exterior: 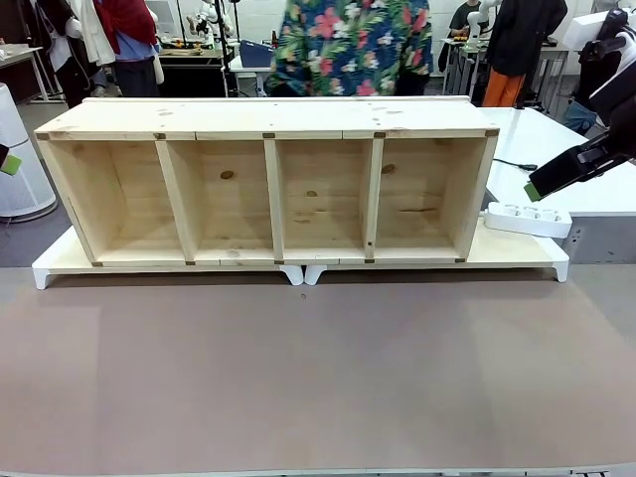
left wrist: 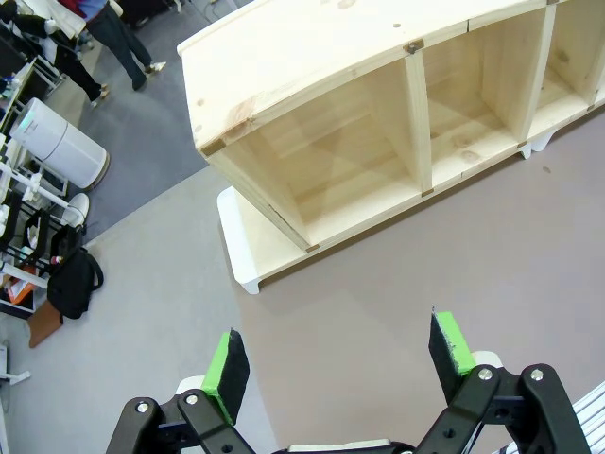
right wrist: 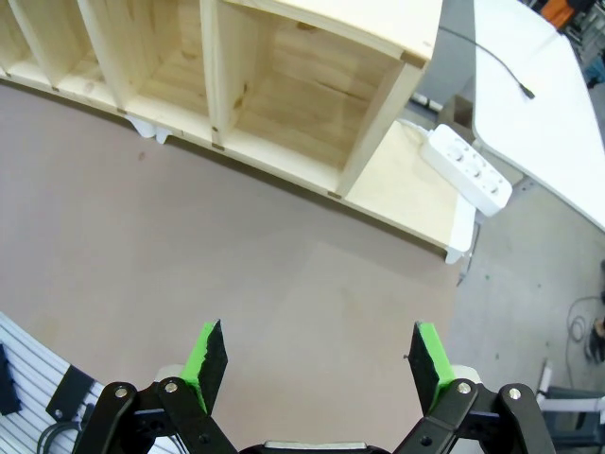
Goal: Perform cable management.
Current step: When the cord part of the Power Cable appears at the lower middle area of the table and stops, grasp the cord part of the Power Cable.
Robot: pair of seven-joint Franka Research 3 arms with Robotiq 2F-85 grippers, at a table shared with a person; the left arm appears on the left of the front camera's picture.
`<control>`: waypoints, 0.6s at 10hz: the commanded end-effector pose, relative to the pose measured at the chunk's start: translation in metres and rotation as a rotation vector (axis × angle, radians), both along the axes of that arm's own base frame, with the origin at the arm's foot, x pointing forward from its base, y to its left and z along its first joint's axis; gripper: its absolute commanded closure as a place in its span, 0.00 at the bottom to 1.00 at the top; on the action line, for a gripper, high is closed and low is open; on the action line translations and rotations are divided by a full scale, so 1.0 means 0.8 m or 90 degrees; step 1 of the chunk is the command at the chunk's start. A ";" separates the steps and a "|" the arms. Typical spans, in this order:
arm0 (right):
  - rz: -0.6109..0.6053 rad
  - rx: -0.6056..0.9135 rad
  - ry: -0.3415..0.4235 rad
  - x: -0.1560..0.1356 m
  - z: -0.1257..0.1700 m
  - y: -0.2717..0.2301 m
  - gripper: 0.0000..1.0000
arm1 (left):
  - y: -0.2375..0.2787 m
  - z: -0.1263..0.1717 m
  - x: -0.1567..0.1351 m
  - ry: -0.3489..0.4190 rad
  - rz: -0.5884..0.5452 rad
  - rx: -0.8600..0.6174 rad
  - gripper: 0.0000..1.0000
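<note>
Right end effector [right wrist: 319,327] agape — brown tabletop [right wrist: 189,236]

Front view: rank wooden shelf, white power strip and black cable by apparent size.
1. wooden shelf, by far the largest.
2. white power strip, beside the shelf's right end.
3. black cable, farther back; only a short thin stretch shows, so its full size is unclear.

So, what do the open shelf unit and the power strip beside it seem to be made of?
Shelf unit: pale unfinished wood, probably pine; knots and grain show. Power strip: smooth white plastic, by the look of its moulded casing.
</note>
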State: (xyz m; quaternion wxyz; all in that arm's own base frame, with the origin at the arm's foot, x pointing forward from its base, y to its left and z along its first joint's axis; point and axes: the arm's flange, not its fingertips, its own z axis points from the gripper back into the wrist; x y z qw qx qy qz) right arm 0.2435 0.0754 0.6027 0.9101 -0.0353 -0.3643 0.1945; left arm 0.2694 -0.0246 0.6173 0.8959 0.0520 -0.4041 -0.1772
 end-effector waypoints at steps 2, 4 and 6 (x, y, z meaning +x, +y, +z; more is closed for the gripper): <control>-0.001 0.001 -0.005 0.001 0.001 -0.001 0.00 | -0.002 0.000 0.003 -0.005 0.002 0.004 0.00; -0.001 0.001 -0.005 0.001 0.001 -0.001 0.00 | -0.002 0.000 0.003 -0.005 0.002 0.004 0.00; -0.001 0.001 -0.005 0.001 0.001 -0.001 0.00 | -0.002 0.000 0.003 -0.005 0.002 0.004 0.00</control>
